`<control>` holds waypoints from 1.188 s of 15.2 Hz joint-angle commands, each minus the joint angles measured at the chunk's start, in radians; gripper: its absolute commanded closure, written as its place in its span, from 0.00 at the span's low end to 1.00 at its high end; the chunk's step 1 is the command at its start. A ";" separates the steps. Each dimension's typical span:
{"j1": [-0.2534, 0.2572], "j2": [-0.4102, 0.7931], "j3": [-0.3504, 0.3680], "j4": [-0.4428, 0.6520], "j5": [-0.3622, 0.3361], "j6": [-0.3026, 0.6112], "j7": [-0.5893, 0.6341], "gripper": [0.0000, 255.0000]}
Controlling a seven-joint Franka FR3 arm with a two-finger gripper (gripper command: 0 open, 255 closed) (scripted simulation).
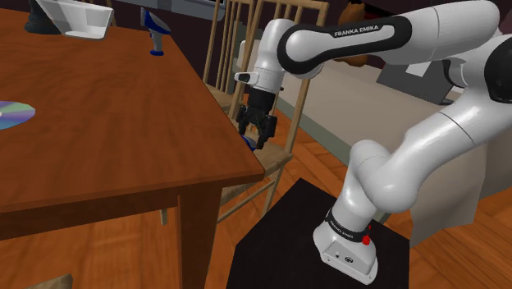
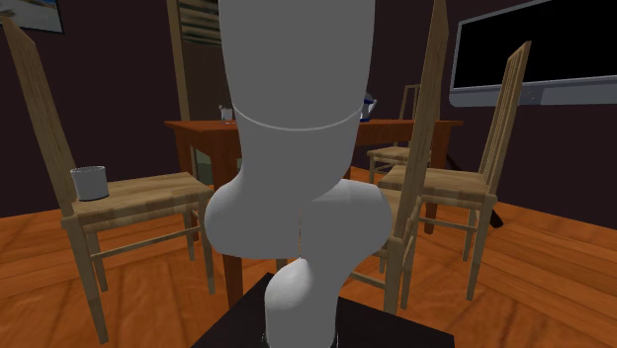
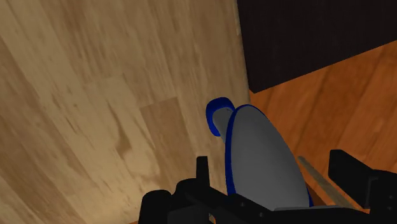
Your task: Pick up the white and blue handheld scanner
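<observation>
A white and blue handheld scanner (image 3: 257,156) lies on a light wooden chair seat (image 3: 95,114) just past the table's corner. In the wrist view its pale body with a blue rim sits between my two black fingers, with a gap on each side. My gripper (image 3: 273,168) is open around it. From the shoulder camera the gripper (image 1: 257,136) points down beside the table's near corner, and a bit of the scanner's blue (image 1: 249,142) shows at the fingertips.
The wooden table (image 1: 123,139) carries a disc (image 1: 11,115), a white tray-like thing (image 1: 78,20) and another blue and white object (image 1: 154,34). Wooden chairs (image 1: 246,49) stand behind the gripper. My arm's white link (image 2: 297,148) blocks the second exterior view; a grey cup (image 2: 89,183) sits on a chair there.
</observation>
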 commanded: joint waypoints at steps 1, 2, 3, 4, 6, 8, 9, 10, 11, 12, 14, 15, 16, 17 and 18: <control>0.001 0.006 -0.001 -0.005 0.002 0.011 -0.003 0.00; 0.001 0.007 -0.002 -0.004 0.001 0.010 -0.004 1.00; 0.001 0.007 -0.002 -0.003 0.001 0.010 -0.004 1.00; 0.001 0.007 -0.002 -0.003 0.001 0.010 -0.004 1.00; 0.001 0.007 -0.001 -0.003 0.002 0.011 -0.003 1.00; 0.001 0.007 -0.001 -0.002 0.002 0.010 -0.003 1.00; 0.001 0.008 -0.001 -0.002 0.002 0.010 -0.003 1.00; 0.001 0.008 -0.001 -0.002 0.002 0.009 -0.003 1.00; 0.001 0.006 -0.001 -0.005 0.002 0.011 -0.003 1.00; 0.001 0.002 0.001 0.006 0.000 -0.004 0.001 1.00; 0.000 -0.005 0.003 0.028 -0.001 -0.031 0.009 1.00; 0.000 -0.008 0.004 0.039 -0.002 -0.045 0.012 1.00; 0.000 -0.011 0.005 0.050 -0.003 -0.059 0.016 1.00; 0.000 -0.013 0.006 0.062 -0.004 -0.072 0.020 1.00; 0.000 -0.016 0.007 0.074 -0.004 -0.086 0.023 1.00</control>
